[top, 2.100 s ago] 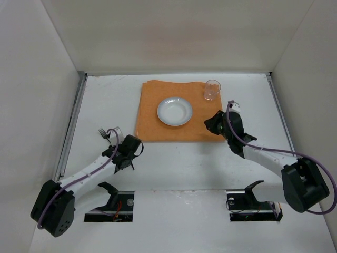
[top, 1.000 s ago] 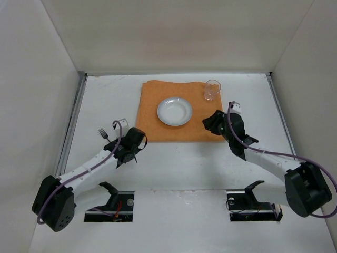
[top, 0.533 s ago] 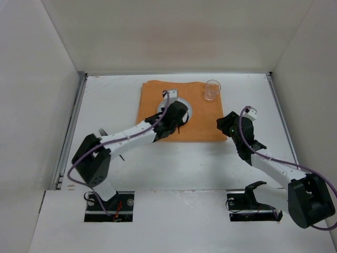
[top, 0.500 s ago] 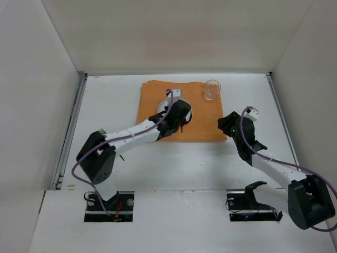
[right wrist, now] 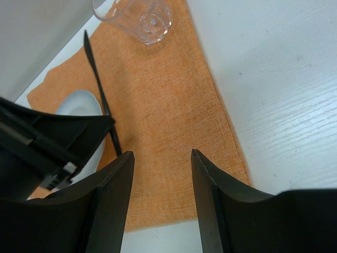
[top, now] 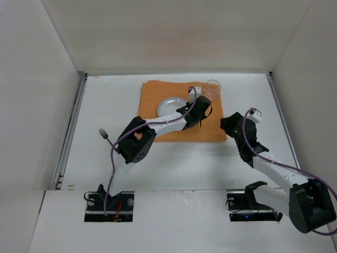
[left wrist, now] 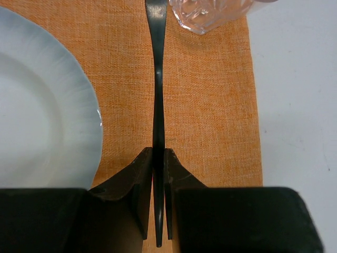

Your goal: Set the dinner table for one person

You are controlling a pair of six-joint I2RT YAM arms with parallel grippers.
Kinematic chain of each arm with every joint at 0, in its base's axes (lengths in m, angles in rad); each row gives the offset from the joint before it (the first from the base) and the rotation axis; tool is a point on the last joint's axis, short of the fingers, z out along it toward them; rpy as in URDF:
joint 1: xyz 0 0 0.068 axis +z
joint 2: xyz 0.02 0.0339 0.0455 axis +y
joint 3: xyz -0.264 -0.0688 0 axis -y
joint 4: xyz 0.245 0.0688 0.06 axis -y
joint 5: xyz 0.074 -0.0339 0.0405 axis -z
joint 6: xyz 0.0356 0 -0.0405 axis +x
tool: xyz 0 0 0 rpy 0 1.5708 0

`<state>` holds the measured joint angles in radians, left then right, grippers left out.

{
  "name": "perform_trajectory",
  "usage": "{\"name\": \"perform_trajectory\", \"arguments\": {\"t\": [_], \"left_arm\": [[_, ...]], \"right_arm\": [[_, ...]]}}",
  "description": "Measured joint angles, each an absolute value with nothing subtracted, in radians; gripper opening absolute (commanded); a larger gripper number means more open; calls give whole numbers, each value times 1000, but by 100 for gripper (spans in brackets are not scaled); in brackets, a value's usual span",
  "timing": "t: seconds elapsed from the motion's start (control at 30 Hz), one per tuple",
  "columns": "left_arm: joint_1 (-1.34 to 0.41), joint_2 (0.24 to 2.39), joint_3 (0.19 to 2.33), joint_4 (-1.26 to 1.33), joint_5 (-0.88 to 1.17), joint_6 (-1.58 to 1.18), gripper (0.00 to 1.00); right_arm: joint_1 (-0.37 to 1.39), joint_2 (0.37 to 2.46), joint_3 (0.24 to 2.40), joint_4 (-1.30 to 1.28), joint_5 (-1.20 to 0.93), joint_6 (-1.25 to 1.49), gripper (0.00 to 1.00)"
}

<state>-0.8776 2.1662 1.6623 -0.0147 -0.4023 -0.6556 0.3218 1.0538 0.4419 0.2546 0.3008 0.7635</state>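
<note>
Our left fingers point(left wrist: 139, 179) are clenched on the slim handle of a black utensil point(left wrist: 158, 105), which runs straight out from them over the orange mat point(left wrist: 210, 105). The utensil lies between the white plate point(left wrist: 42, 105) on its left and the mat's right edge, its far end reaching up beside the clear glass point(left wrist: 210, 13). Our right fingers point(right wrist: 113, 190) are spread apart and grasp nothing, poised over the mat's near right corner. The mat lies on the white tabletop point(top: 105, 100), toward its far side. A fork point(top: 103, 134) lies on the tabletop, well to the left.
</note>
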Motion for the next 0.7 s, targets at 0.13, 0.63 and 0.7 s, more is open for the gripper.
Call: {"name": "perform_trajectory", "arguments": {"t": [0.13, 0.63, 0.7], "left_arm": [[-875, 2236, 1702, -17, -391, -682, 3], [-869, 2307, 1723, -9, -369, -718, 10], [-869, 2307, 1723, -6, -369, -719, 17]], "right_arm": [[322, 1054, 442, 255, 302, 764, 54], [322, 1071, 442, 257, 299, 764, 56], [322, 1073, 442, 257, 298, 764, 57]]}}
